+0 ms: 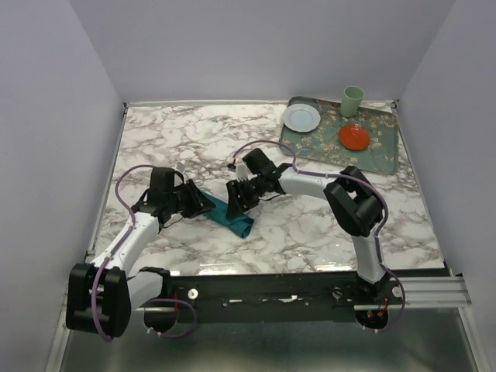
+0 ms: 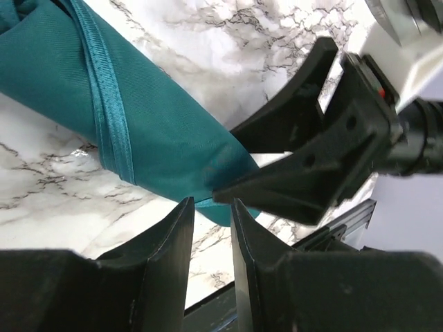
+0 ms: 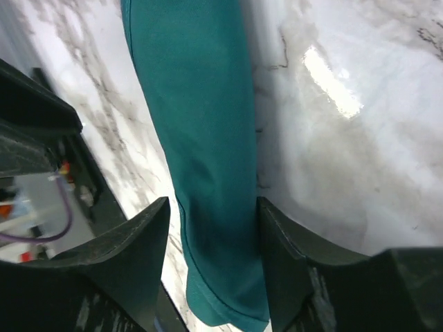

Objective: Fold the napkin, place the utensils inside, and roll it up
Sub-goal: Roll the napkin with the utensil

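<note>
Rolled napkin [image 1: 230, 218] lying on the table [image 1: 194, 139], a hand at each end.

Item: teal roll, near the table's front middle. Right hand [image 3: 213, 207]: fingers spread astride the roll's near end; whether they press it, I cannot tell. Left hand [image 2: 211, 207]: clenched almost closed on nothing, a sliver of table between its fingers, just beside the roll's tip. Far right: tray [image 1: 380, 159] with white plate [image 1: 301, 117], red plate [image 1: 354, 137], green cup [image 1: 353, 101].
</note>
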